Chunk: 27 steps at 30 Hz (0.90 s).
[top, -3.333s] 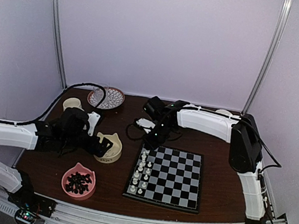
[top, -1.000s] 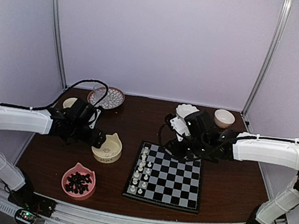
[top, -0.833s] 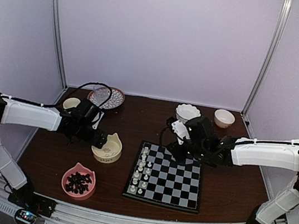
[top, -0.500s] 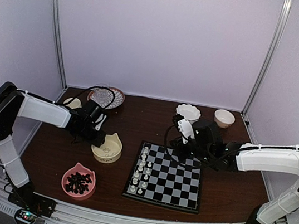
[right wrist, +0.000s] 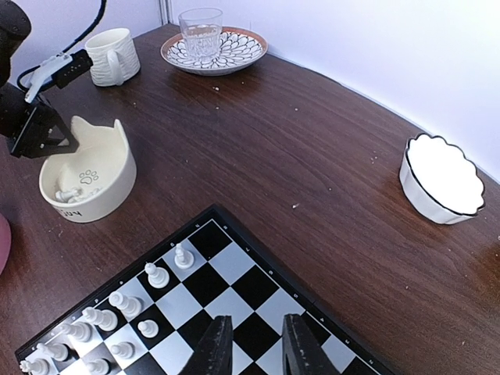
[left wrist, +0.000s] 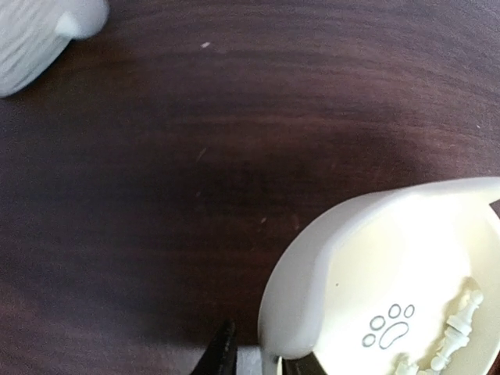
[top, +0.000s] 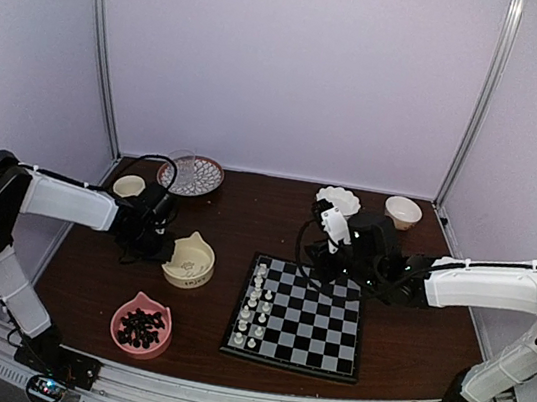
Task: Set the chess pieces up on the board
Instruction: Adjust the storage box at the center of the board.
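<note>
Dark wooden worktop (top: 247,208) under me: my left hand (left wrist: 258,361) pinches the left rim of the cream bowl (left wrist: 305,266), where white chess pieces (left wrist: 457,328) lie. My right hand (right wrist: 256,344), slightly open and empty, hovers over the board (top: 316,319) at its far edge; more pieces stand along its left side.

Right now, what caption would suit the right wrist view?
Right claw poised above the board, white chess pieces lining its edge, cat-eared bowl beyond.
</note>
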Tool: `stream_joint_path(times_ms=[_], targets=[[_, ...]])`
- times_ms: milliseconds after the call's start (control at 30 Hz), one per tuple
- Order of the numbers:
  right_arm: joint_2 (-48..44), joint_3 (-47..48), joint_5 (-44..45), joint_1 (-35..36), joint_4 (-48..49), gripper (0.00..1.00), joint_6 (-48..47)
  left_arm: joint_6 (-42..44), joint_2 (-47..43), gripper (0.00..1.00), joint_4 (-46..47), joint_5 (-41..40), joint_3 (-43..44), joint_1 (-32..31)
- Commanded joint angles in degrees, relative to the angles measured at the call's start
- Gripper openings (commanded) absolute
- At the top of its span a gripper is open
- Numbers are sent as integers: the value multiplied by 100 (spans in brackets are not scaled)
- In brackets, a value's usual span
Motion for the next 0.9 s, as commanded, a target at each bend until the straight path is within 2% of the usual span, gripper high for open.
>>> stream_joint_path(times_ms=[0,67,167,267,367,500,600,667,767,867], targets=[[-156,-68,179,39,88,25,-70,-1610,-403,25,-799,-438,-232,-60],[-184,-78,179,34,98,25,-79,-2357,-501,31,-1411,-919,-194,-247],[-210,-88,173,36,107,25,-74,-2747,-664,41,-1692,-1106,-281,-531],[-220,-90,145,36,99,25,-71,-2766,-918,49,-1647,-926,-414,-738],[-238,-80,125,35,82,25,-66,-2473,-1288,54,-1731,-1206,-394,-907],[-259,-62,111,36,29,25,-71,-1408,-1587,58,-1870,-1637,-33,-872],[-294,-73,78,39,29,25,-67,-114,-1542,60,-1699,-1563,372,-870],[-323,-78,69,40,28,25,-80,948,-1333,64,-1500,-1392,628,-863],[-383,-128,55,45,68,25,-94,2096,-809,71,-1411,-993,989,-778],[-438,-164,51,48,87,25,-98,2716,-320,75,-1220,-324,1148,-721]])
